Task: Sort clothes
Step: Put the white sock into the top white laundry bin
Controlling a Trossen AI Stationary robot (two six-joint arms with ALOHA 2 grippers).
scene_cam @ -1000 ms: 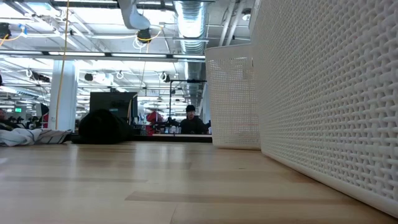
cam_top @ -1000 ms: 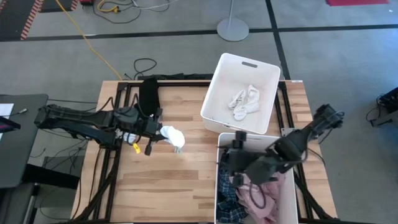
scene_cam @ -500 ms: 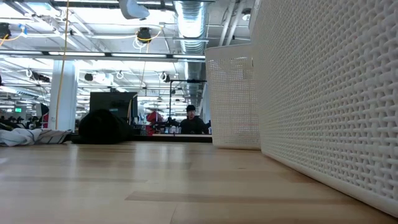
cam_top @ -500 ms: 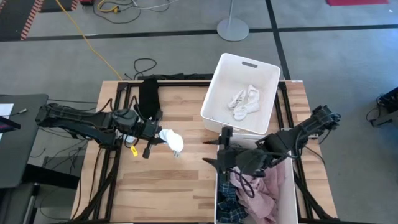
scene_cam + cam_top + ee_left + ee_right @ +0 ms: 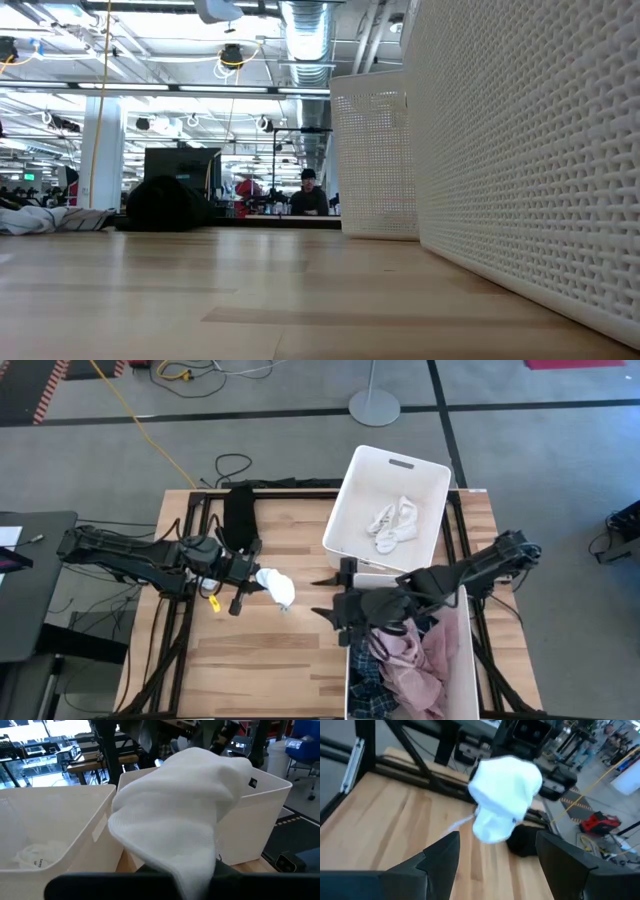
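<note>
the left gripper (image 5: 247, 582), clamped on a limp, light white sock (image 5: 276, 586), offers its dangling end; the right gripper (image 5: 330, 597) gapes empty.

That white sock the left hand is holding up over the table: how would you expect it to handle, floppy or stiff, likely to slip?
Probably floppy: the white sock folds over and droops from the left hand, which is shut on it. Likely light, since it hangs clear of the table from that one pinch. Its knit surface looks unlikely to slip, though a shallow pinch could pull free.
</note>
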